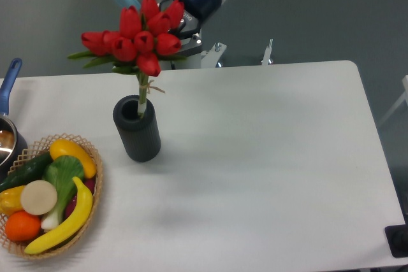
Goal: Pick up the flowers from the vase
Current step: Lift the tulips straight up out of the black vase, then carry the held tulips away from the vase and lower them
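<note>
Camera view: my gripper (171,37) clenched on flowers (137,37), stem ends still inside vase (136,128) mouth, near tabletop's left edge.

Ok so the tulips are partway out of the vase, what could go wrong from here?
The stem ends of the tulips are still inside the mouth of the vase. If the lift drifts sideways, they might catch the rim and tip the vase, possibly toward the fruit basket beside it. The end effector is largely hidden behind the blooms, so the grip can't be checked; a loose hold could drop the bunch.
</note>
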